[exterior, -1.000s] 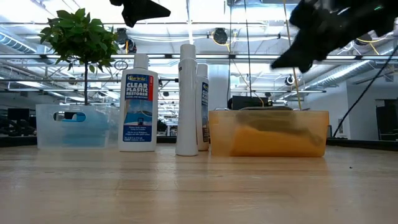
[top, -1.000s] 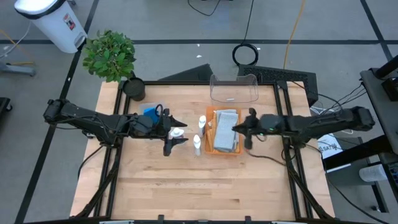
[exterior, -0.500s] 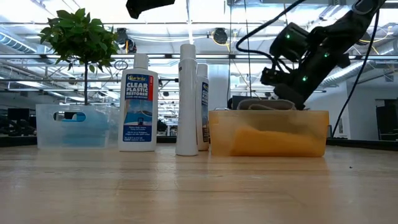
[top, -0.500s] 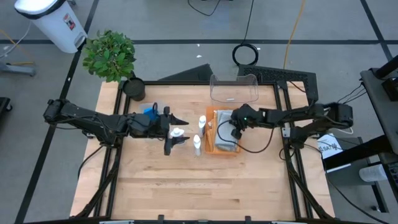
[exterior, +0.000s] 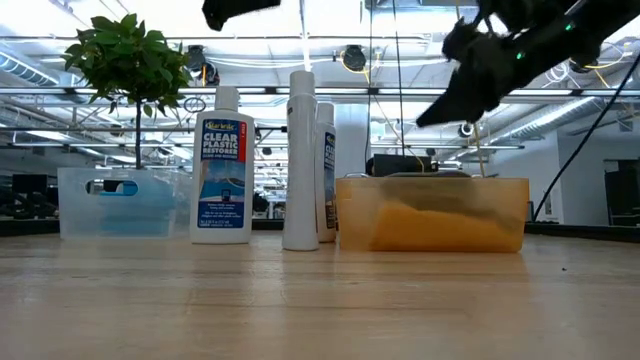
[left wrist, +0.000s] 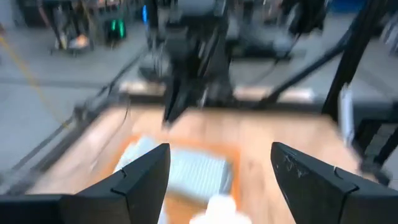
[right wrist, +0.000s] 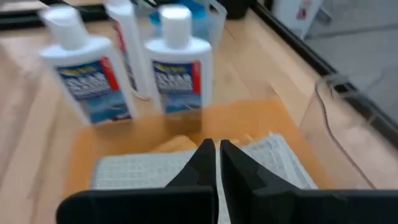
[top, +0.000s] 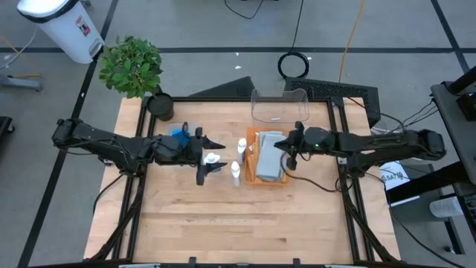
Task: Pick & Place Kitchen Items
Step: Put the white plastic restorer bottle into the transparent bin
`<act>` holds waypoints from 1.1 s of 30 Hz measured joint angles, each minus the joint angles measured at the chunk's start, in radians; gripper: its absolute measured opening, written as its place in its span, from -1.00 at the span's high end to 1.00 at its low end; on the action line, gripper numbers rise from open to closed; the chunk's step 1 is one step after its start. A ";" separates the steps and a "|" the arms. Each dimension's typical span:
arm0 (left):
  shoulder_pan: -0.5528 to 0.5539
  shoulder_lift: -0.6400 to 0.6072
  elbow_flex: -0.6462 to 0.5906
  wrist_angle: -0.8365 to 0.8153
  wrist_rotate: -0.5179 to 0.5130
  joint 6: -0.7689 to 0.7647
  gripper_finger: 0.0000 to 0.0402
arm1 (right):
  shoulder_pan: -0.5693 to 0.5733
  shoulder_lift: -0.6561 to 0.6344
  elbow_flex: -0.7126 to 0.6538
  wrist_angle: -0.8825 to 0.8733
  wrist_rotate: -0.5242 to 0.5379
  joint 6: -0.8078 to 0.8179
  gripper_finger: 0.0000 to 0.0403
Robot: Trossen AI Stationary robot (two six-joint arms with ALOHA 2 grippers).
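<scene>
Above the tray (top: 253,177), mid-worktop: right gripper (top: 285,149) pressed together, empty, poised over grey cloth (top: 270,158) lying in tray, likely for a pick | left gripper (top: 212,154) spread well above a bottle (top: 212,159), not gripping | two more bottles (top: 236,172) beside tray
</scene>
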 joint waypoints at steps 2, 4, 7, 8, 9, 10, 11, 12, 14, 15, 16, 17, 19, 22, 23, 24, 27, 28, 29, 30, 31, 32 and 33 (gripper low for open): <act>0.000 -0.023 0.000 -0.111 -0.029 -0.038 -0.41 | 0.018 -0.037 -0.010 -0.001 0.002 -0.010 1.00; 0.000 -0.069 -0.001 -0.218 -0.061 -0.084 -0.41 | 0.028 -0.065 -0.023 0.004 0.002 -0.014 1.00; -0.014 -0.150 -0.014 -0.315 -0.122 -0.123 -0.41 | 0.030 -0.092 -0.048 0.002 0.002 -0.014 1.00; -0.023 -0.180 -0.033 -0.322 -0.143 -0.130 -0.41 | 0.030 -0.098 -0.057 0.006 0.002 -0.014 1.00; -0.034 -0.206 -0.056 -0.313 -0.163 -0.134 -0.41 | 0.030 -0.104 -0.067 0.005 0.002 -0.014 1.00; -0.044 -0.233 -0.082 -0.302 -0.186 -0.140 -0.41 | 0.030 -0.107 -0.075 0.003 0.002 -0.014 1.00; -0.052 -0.259 -0.117 -0.298 -0.213 -0.153 -0.41 | 0.030 -0.108 -0.081 0.003 0.002 -0.014 1.00; -0.060 -0.277 -0.155 -0.292 -0.240 -0.171 -0.41 | 0.030 -0.108 -0.087 0.005 0.002 -0.014 1.00; -0.071 -0.298 -0.234 -0.252 -0.281 -0.217 -0.41 | 0.030 -0.108 -0.096 0.003 0.002 -0.014 1.00; -0.073 -0.306 -0.274 -0.230 -0.289 -0.240 -0.41 | 0.030 -0.106 -0.098 0.004 0.002 -0.014 1.00; -0.073 -0.311 -0.313 -0.204 -0.295 -0.266 -0.41 | 0.030 -0.105 -0.099 0.005 0.002 -0.014 1.00; -0.073 -0.312 -0.346 -0.167 -0.295 -0.288 -0.41 | 0.030 -0.105 -0.100 0.004 0.002 -0.014 1.00; -0.073 -0.311 -0.402 -0.092 -0.277 -0.319 -0.41 | 0.030 -0.105 -0.100 0.006 0.002 -0.014 1.00; -0.073 -0.303 -0.462 -0.005 -0.230 -0.333 -0.41 | 0.030 -0.106 -0.100 0.010 0.002 -0.014 1.00; -0.073 -0.296 -0.474 0.018 -0.224 -0.333 -0.41 | 0.030 -0.106 -0.100 0.012 0.002 -0.014 1.00; -0.074 -0.288 -0.485 0.031 -0.224 -0.333 -0.41 | 0.030 -0.106 -0.100 0.013 0.002 -0.014 1.00; -0.076 -0.257 -0.500 0.047 -0.223 -0.342 -0.41 | 0.030 -0.106 -0.100 0.012 0.002 -0.014 1.00; -0.076 -0.240 -0.500 0.064 -0.212 -0.345 -0.41 | 0.030 -0.106 -0.100 0.012 0.002 -0.014 1.00; -0.076 -0.213 -0.500 0.087 -0.197 -0.345 -0.41 | 0.030 -0.105 -0.100 0.012 0.002 -0.014 1.00; -0.076 -0.183 -0.500 0.109 -0.186 -0.340 -0.41 | 0.030 -0.105 -0.100 0.012 0.002 -0.014 1.00; -0.076 -0.149 -0.500 0.136 -0.174 -0.323 -0.41 | 0.030 -0.106 -0.100 0.013 0.002 -0.014 1.00; -0.077 -0.113 -0.500 0.174 -0.168 -0.302 -0.41 | 0.030 -0.106 -0.100 0.013 0.002 -0.014 1.00; -0.077 -0.077 -0.500 0.215 -0.162 -0.280 -0.41 | 0.030 -0.106 -0.100 0.013 0.002 -0.014 1.00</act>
